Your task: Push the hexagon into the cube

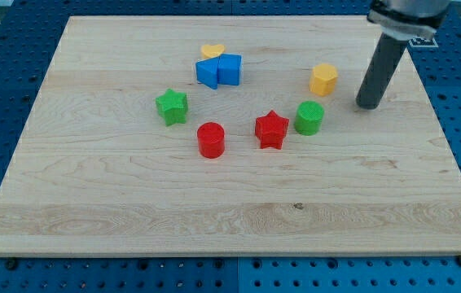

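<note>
Item one, your tool: the arm carries no pincer at all, so you have nothing spread, pressed together or pinching; it ends in a straight dark rod. You see my tip (369, 105) standing on the tabletop (133, 220) in the upper right part of the view, touching no block.

Item two, the yellow hexagon (323, 80): you find it just to the view's left of my tip and slightly higher, near but apart from the rod. It stands alone, with bare wood around it.

Item three, the green cylinder (309, 117): you find it to the view's left of my tip and slightly lower, below the yellow hexagon.

Item four, the red star (271, 129): just beside the green cylinder on its left; whether the two touch you cannot tell.

Item five, the red cylinder (211, 139): further left again and a little lower, standing apart.

Item six, the blue cube (230, 69): well apart from the yellow hexagon, towards the view's left, at much the same height in the view. A second blue block (208, 73), its shape unclear, presses against its left side, and a yellow heart (212, 51) sits just behind the pair, touching them.

Item seven, the green star (172, 106): furthest from my tip, left of centre, alone.
</note>
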Tool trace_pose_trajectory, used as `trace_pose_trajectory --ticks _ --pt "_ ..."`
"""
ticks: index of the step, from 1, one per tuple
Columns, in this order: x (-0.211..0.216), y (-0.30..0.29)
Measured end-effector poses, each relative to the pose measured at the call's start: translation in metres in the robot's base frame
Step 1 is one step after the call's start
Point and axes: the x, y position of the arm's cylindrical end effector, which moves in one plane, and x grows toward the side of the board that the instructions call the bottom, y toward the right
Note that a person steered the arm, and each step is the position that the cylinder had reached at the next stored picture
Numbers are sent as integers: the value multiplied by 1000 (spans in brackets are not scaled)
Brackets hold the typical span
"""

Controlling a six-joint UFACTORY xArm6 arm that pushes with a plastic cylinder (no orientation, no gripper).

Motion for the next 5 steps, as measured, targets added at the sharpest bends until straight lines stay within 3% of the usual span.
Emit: trace_pose_trajectory --ticks 2,5 --pt "-24 -27" --pt "-25 -159"
